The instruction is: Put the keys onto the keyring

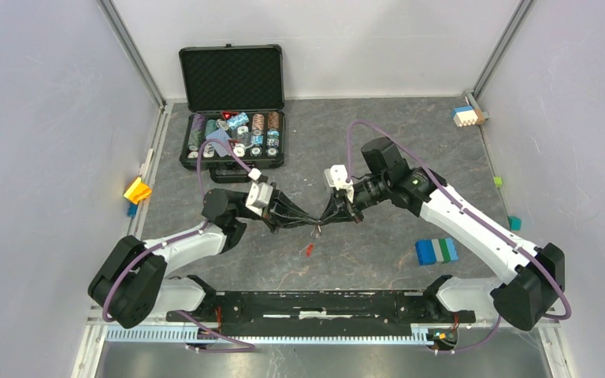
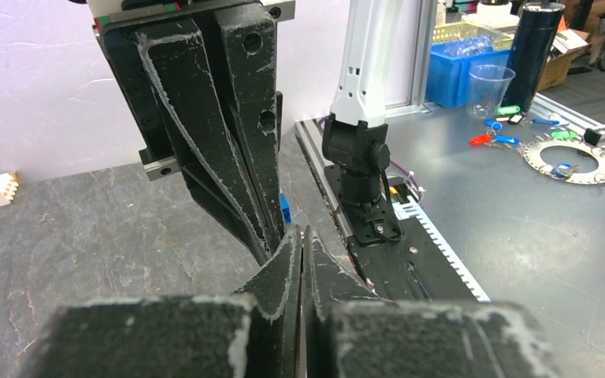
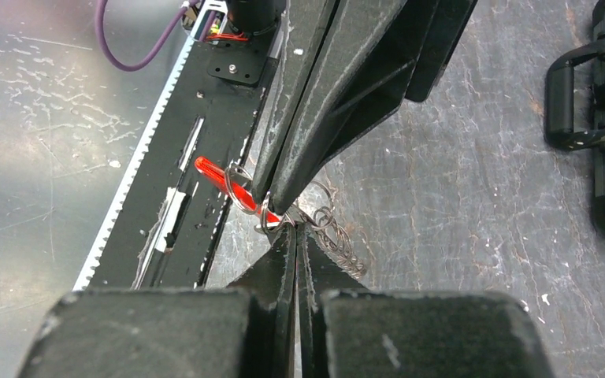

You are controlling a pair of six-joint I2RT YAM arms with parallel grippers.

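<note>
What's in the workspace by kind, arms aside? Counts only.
chip case: 1
keyring: 1
multi-colour block stacks: 2
single-colour blocks, yellow, blue, green, teal: 4
Total: 8

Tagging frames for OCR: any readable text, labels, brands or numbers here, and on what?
No text can be read in any view.
Poker chips in the black case: face markings too small to read.
Black bottle: no legible label.
Key tags: blurred.
</note>
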